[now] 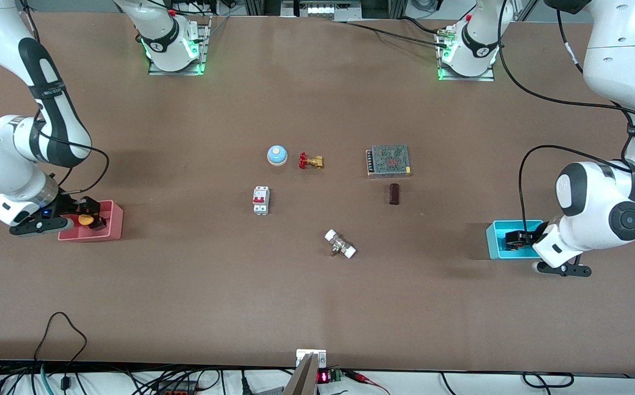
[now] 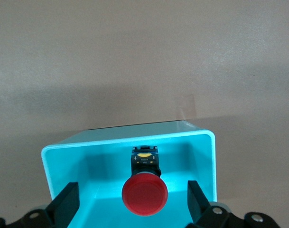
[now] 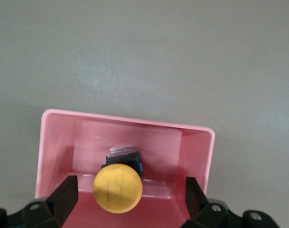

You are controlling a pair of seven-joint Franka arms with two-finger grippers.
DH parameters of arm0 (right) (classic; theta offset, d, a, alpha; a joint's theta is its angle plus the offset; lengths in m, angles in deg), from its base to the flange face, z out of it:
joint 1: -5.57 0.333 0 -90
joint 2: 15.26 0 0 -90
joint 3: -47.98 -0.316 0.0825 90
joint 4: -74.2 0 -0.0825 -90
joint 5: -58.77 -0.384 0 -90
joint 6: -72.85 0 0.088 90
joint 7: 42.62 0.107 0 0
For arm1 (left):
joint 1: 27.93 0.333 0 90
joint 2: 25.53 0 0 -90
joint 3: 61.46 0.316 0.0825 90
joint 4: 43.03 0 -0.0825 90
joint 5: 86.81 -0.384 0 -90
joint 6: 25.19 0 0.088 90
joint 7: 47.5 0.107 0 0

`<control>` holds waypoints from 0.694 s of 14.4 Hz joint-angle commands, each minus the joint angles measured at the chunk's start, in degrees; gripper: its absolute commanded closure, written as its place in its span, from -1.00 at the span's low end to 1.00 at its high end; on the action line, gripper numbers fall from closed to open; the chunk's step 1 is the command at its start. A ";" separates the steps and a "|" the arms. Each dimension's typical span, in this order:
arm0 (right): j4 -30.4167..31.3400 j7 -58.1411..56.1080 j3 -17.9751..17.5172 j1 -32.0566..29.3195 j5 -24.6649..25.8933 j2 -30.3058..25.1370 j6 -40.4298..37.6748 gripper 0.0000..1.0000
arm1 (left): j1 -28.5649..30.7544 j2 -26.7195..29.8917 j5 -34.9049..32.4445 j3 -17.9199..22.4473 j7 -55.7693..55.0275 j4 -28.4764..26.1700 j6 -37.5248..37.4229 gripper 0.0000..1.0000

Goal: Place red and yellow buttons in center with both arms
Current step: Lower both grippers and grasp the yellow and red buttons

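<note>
Red button [image 2: 144,194], a glossy round mushroom cap on a stubby black body, lies in a smooth cyan plastic bin [image 2: 56,156] with rounded corners at the left arm's end of the table. A small yellow mark with tiny print, too small to read, shows on the body. The left gripper [image 2: 132,204] hovers over this bin with its black fingers [image 2: 68,199] spread wide, one on each side of the cap and clear of it; it has hold of nothing.

The yellow button [image 3: 117,188], with a matte orange-yellow domed cap and a black body, lies in a pink plastic bin [image 3: 59,123] at the right arm's end of the table. The right gripper [image 3: 130,202] hangs over it, fingers [image 3: 66,194] equally wide apart and touching nothing.

The center [image 1: 306,208] is matte brown tabletop. On and around it lie a blue dome bell [image 1: 277,155] with a tan knob, a brass valve [image 1: 312,161] with a red handwheel just beside it, a white breaker [image 1: 261,200] with a red switch, a perforated metal box [image 1: 388,160], a dark brown block [image 1: 394,193] nearer the front camera than that box, and a metal fitting [image 1: 340,243] with white ends. The left arm's cable strap bears lettering that cannot be read.
</note>
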 commanded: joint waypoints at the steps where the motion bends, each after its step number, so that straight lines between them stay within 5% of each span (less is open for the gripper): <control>1: 0.59 -1.15 -0.89 -0.81 0.05 0.27 1.40 -1.00 | 0.09 0.70 -1.01 -0.28 -1.35 -2.24 2.33 -1.00; 6: 0.59 -1.24 -0.89 -0.72 0.05 1.68 3.16 -0.80 | 0.09 -0.45 -1.10 -0.28 -1.09 -2.51 3.92 -0.99; 10: 0.59 -1.24 -0.89 -0.72 0.05 2.12 3.34 -0.55 | 0.09 -1.24 -1.01 -0.28 -1.09 -2.60 4.10 -0.69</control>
